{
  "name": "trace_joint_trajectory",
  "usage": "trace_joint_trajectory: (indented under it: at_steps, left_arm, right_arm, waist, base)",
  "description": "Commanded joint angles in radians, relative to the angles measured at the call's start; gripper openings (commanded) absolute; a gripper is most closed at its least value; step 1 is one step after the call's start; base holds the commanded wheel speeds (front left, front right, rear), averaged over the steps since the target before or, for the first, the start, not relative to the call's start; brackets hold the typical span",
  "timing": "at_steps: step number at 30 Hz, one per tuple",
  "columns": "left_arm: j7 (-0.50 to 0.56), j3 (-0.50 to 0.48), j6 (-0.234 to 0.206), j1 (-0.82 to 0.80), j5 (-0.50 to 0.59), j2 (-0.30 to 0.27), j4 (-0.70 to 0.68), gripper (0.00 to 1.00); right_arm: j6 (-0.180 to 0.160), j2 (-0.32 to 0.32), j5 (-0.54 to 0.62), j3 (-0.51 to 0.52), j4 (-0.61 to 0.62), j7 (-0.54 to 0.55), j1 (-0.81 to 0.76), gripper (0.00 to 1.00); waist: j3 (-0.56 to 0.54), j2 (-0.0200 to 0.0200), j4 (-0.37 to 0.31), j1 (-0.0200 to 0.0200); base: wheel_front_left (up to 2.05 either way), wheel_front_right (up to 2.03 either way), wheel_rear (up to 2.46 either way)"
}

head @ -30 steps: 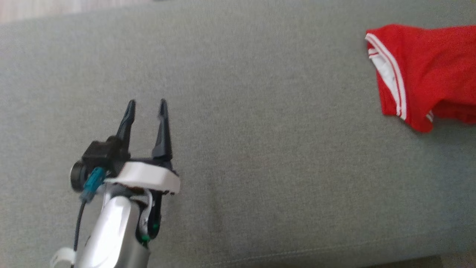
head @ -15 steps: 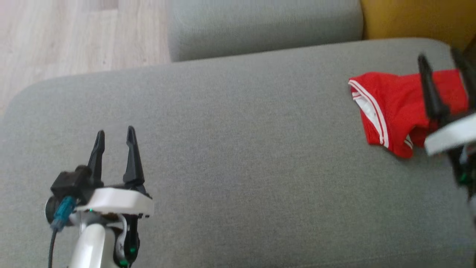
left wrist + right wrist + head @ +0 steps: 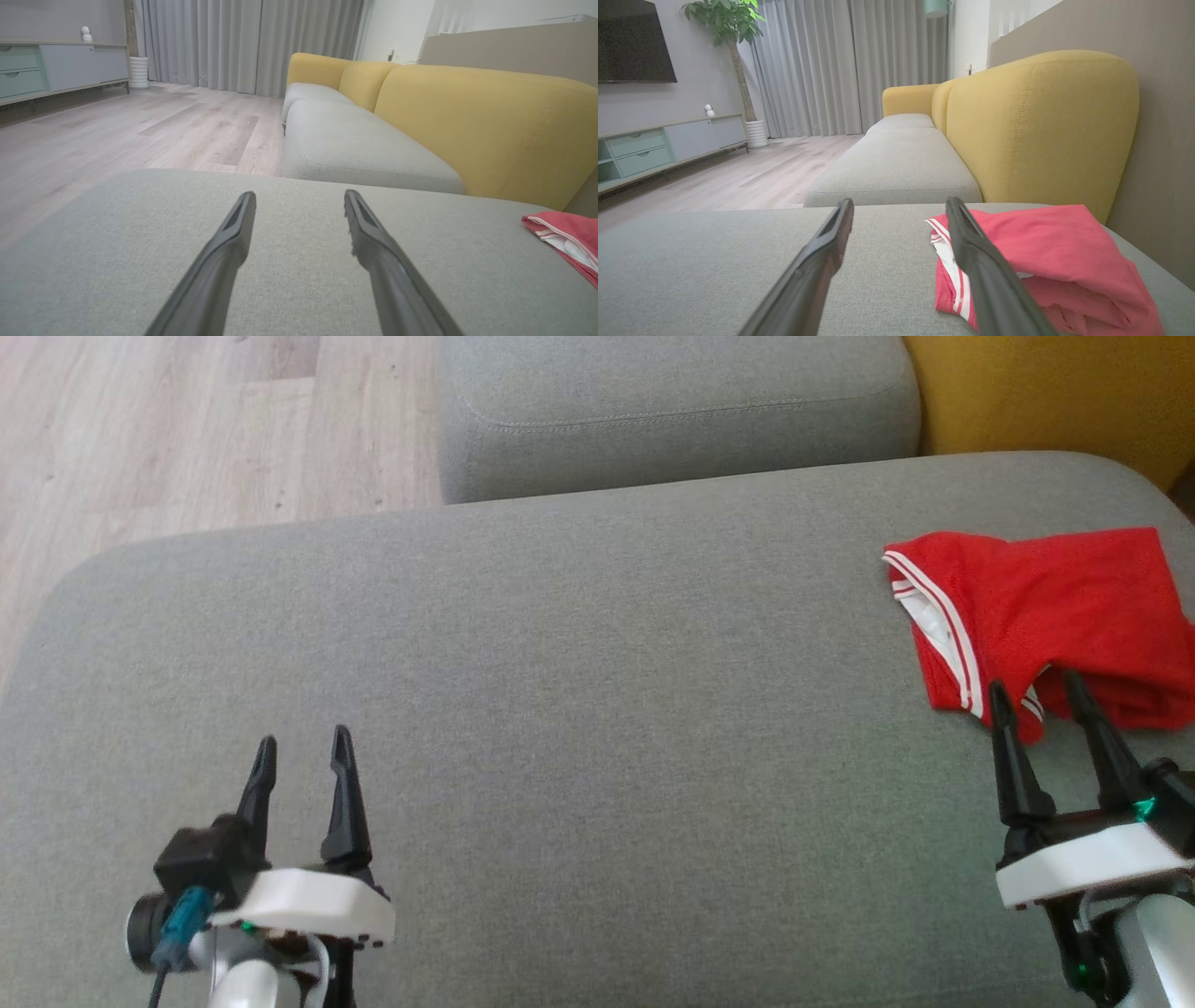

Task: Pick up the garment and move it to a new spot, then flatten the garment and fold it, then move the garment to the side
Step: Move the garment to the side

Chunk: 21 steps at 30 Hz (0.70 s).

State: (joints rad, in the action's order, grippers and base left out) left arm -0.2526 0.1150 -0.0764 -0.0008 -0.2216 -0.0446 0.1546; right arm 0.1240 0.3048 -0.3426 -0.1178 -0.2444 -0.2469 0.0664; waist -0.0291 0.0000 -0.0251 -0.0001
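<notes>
Garment (image 3: 1055,607): red with white-striped trim, lying doubled over in a loose, lumpy bundle at the far right of the grey cushion (image 3: 597,728), close under the yellow backrest (image 3: 1046,392). Layers are stacked and uneven, with the striped hem turned toward the cushion's middle. Nothing is lifting it; it rests on the fabric. Right gripper (image 3: 1035,683) sits just at the bundle's near edge, jaws spread wide and empty. From the right wrist camera one finger crosses in front of the cloth, but I can't tell whether a tip touches it. Left gripper (image 3: 304,737) is well apart on the other side of the cushion, also spread wide, holding nothing, over bare upholstery. My read on the step: this fits two stages. It could be a crumpled garment waiting to be taken to a new spot, or a roughly folded one set off at the side and let go. The bundle alone doesn't settle it, so I name no move. Either way the right arm is the one beside the cloth.
</notes>
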Motion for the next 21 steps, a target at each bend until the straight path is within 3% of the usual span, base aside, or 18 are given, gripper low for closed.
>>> trace_joint_trajectory:
  at_steps: [1,21]
  left_arm:
    - [-0.009,-0.032,-0.008,-0.024,0.005,-0.006,-0.014,1.00]
    - [-0.009,-0.022,-0.001,-0.038,0.002,-0.006,0.036,1.00]
  right_arm:
    - [0.007,-0.001,0.020,0.008,0.024,-0.013,0.017,1.00]
    - [0.007,-0.028,0.017,0.002,0.027,-0.015,0.007,1.00]
  waist:
    - [0.002,0.0000,0.004,0.0001]
    - [0.006,0.0000,0.017,0.0001]
  base:
    - [0.00,0.00,0.00]
    - [0.00,0.00,0.00]
